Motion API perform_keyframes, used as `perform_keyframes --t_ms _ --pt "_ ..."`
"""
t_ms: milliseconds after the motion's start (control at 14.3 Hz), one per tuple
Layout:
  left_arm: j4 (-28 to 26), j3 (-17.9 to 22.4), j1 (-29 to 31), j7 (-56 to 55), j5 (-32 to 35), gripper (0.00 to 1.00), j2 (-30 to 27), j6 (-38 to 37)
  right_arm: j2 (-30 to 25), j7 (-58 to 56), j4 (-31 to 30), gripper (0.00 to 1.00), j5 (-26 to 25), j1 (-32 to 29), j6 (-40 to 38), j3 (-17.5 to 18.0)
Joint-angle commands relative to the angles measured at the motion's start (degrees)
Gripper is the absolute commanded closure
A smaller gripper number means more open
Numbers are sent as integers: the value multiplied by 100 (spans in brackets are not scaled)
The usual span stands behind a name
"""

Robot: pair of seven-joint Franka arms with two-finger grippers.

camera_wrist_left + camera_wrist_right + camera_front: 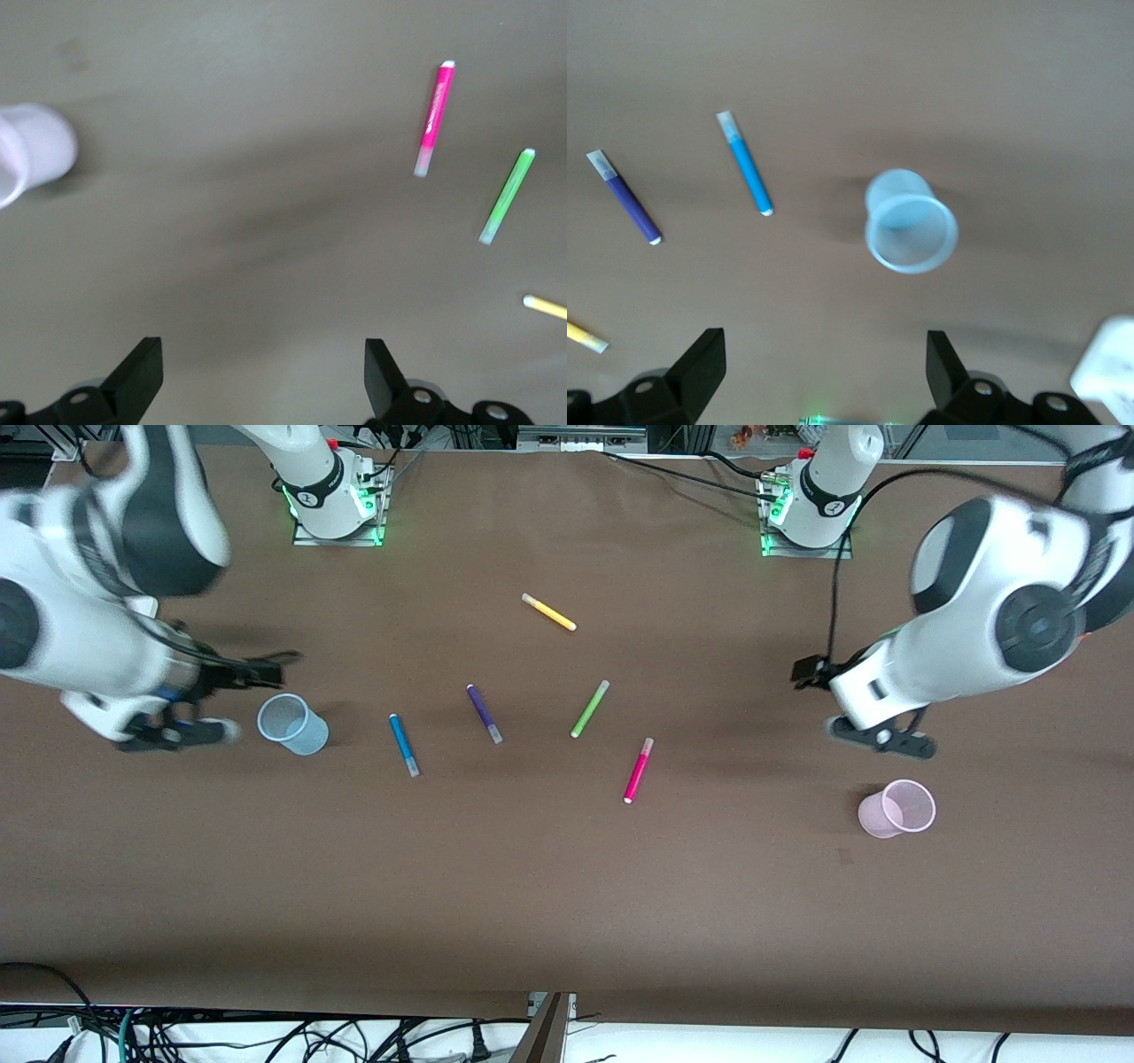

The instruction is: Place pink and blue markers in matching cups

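The blue marker [404,745] and the pink marker [638,771] lie flat mid-table. The pale blue cup [292,724] stands toward the right arm's end. The pale pink cup [897,808] stands toward the left arm's end, nearer the front camera. My right gripper [182,733] is open and empty over bare table beside the blue cup. Its wrist view shows its fingers [700,367] apart, the blue cup [911,221] and the blue marker [746,163]. My left gripper [881,740] is open and empty over bare table near the pink cup. Its wrist view shows the pink cup [31,150] and the pink marker [434,118].
A purple marker [484,713] lies beside the blue marker. A lime green marker [590,708] lies beside the pink one. A yellow marker [549,612] lies farther from the front camera, between the bases. Cables hang below the table's near edge.
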Motion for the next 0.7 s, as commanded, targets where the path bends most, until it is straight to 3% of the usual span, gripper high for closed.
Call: perform_keyframes --t_ms 0,350,630 --pt "166 33 -551 -478 -39 0 436 528 581 -13 80 0 51 282 462 -35" --pt "70 59 -1378 -1614 -21 0 1586 2398 1057 4 -719 0 201 634 2175 -26" --pt "-201 50 -1607 -1650 -12 0 2159 3454 1451 13 -922 0 236 819 2862 -26"
